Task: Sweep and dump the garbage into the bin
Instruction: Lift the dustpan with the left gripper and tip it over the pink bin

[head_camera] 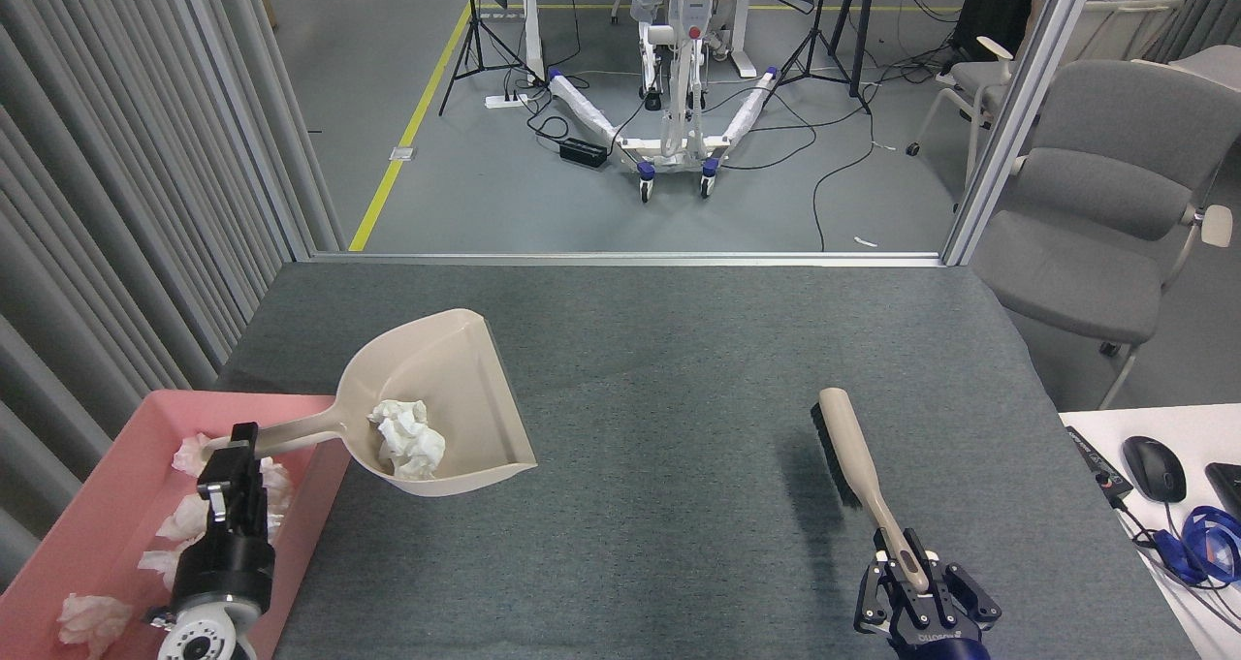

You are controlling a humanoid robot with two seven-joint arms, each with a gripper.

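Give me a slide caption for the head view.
Left claw carries dustpan holding the garbage toward pink bin; right claw holds brush.

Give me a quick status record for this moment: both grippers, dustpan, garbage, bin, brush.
left gripper: shut on dustpan handle, over the bin
right gripper: shut on brush handle
dustpan: lifted, scoop over the table beside the bin
garbage: white tissue wad lying in the dustpan, not yet dumped
bin: pink, at table's left, holds several white wads
brush: bristles facing left, toward the dustpan
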